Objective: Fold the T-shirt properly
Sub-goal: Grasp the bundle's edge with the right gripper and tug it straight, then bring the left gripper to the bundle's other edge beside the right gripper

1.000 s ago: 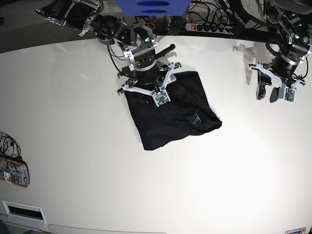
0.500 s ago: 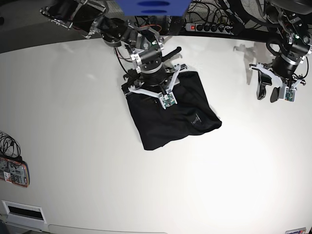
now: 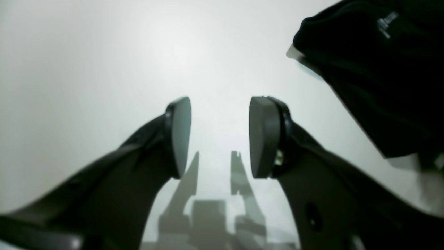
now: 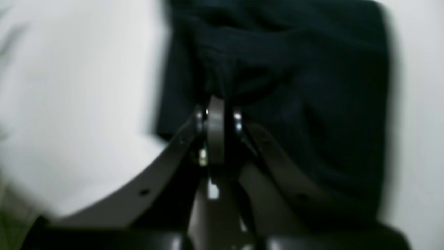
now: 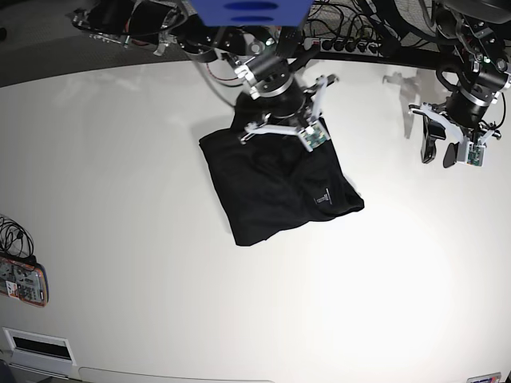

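The black T-shirt (image 5: 267, 187) lies bunched in a rough square on the white table (image 5: 160, 303), its pale label (image 5: 322, 196) near its right corner. My right gripper (image 5: 281, 134) is over the shirt's back edge. In the right wrist view it (image 4: 216, 104) is shut on a pinched fold of the shirt (image 4: 312, 86). My left gripper (image 5: 444, 152) hovers open and empty at the table's right, well apart from the shirt. In the left wrist view its pads (image 3: 180, 135) stand apart over bare table, and the shirt's corner (image 3: 381, 76) with the label (image 3: 387, 21) shows at upper right.
A power strip (image 5: 343, 45) and cables run along the table's back edge. A blue object (image 5: 251, 9) hangs at the top middle. A small device (image 5: 22, 281) with cables lies at the left edge.
My right arm has swung to the right and towards the back with the shirt's back edge in its grip, uncovering the shirt's back left corner. The left arm has not moved.
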`<action>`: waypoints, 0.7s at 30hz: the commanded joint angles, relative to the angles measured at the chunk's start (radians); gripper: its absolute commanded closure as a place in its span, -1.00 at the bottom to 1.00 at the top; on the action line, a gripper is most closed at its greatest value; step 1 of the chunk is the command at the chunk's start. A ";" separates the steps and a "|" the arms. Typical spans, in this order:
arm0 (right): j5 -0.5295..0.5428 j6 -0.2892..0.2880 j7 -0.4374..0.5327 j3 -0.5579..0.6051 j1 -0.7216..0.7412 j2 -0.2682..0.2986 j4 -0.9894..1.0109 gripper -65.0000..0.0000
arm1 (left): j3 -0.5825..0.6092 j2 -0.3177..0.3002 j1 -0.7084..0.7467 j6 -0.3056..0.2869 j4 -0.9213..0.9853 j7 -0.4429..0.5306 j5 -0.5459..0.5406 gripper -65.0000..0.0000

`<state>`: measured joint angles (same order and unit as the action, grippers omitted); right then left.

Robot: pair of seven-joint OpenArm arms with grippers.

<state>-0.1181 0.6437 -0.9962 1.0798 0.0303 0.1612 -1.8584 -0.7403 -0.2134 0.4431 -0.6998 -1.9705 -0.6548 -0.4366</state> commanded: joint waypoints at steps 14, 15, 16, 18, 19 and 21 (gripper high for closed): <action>0.114 0.009 0.058 0.035 0.050 -0.001 -0.019 1.00 | -0.042 -0.045 -0.003 0.002 -0.016 0.026 -0.020 0.18; 0.142 0.009 0.075 0.056 0.067 -0.001 -0.016 1.00 | -0.043 -0.047 -0.003 0.002 -0.017 0.026 -0.020 0.18; 0.165 0.009 0.089 0.072 0.081 -0.001 -0.016 1.00 | -0.043 -0.047 -0.002 0.002 -0.019 0.026 -0.020 0.18; 0.205 0.009 0.109 0.092 0.101 -0.001 -0.016 1.00 | -0.043 -0.047 0.000 0.002 -0.017 0.026 -0.018 0.18; 0.215 0.009 0.112 0.096 0.104 -0.001 -0.016 1.00 | -0.043 -0.047 0.000 0.002 -0.017 0.026 -0.018 0.18; 0.220 0.009 0.110 0.096 0.104 -0.001 -0.016 1.00 | -0.043 -0.041 0.000 0.002 -0.017 0.026 -0.018 0.18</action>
<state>0.1123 0.6518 -0.9104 1.1782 0.1223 0.1707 -1.8576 -0.7765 -0.2440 0.4427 -0.7033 -1.9709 -0.6510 -0.4404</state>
